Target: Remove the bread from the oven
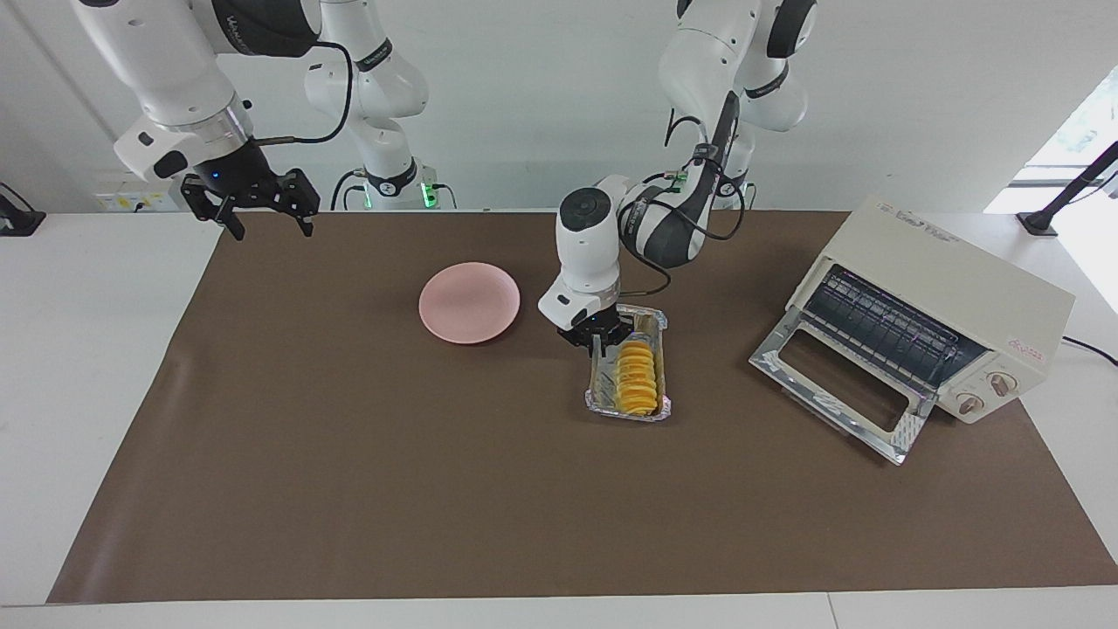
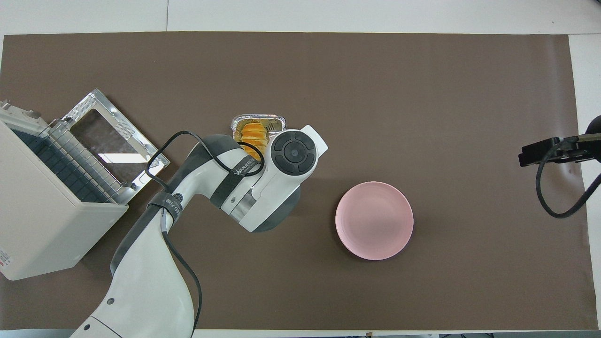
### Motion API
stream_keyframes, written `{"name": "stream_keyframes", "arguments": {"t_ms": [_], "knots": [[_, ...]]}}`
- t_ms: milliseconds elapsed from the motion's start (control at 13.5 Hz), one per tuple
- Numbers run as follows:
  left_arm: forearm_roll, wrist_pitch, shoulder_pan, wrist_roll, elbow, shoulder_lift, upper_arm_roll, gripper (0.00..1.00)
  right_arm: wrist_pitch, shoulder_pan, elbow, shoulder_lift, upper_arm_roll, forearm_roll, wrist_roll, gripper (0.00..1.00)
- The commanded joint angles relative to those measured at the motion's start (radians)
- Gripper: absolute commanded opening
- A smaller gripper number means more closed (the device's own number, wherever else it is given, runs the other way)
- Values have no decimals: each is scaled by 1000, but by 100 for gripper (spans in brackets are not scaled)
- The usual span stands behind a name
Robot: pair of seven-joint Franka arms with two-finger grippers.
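Centre of the facing view: my left gripper [image 1: 601,335] sits low at the upper end of the foil tray [image 1: 597,371], its jaws starting to open and let go of the tray's rim. Lying lengthwise inside the tray is the bread [image 1: 636,377], a ridged golden loaf; tray and loaf are on the brown mat of the counter [image 1: 349,489], between the pink plate [image 1: 469,302] at centre-left and the oven [image 1: 939,319] at right. That oven stands with its glass door dropped open and its wire rack bare. In the overhead view the left arm's wrist covers most of the tray, leaving only the tray's upper end [image 2: 258,123] and a strip of loaf [image 2: 252,134] visible above centre, with the oven [image 2: 47,197] at the left edge and the plate [image 2: 374,220] right of centre. My right gripper [image 1: 253,203] waits raised at the upper left of the facing view over the mat's corner, jaws spread and holding nothing; overhead, only a dark part of it [image 2: 544,151] shows at the right edge. I judge the removal essentially done, with the tray being placed clear of the door. The next move, as I read it, calls for gently finishing the release of the rim and lifting straight up, so the light foil does not tip or drag; whether the loaf then goes to the plate I cannot tell.
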Motion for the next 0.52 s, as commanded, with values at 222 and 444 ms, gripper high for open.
{"name": "stream_keyframes", "arguments": {"t_ms": [222, 444], "knots": [[-86, -157, 219, 16, 35, -225, 9, 100, -14, -13, -7, -12, 8, -6, 10, 100], [-87, -295, 379, 138, 41, -346, 9, 100, -8, 16, -13, -13, 21, -4, 33, 100]]}}
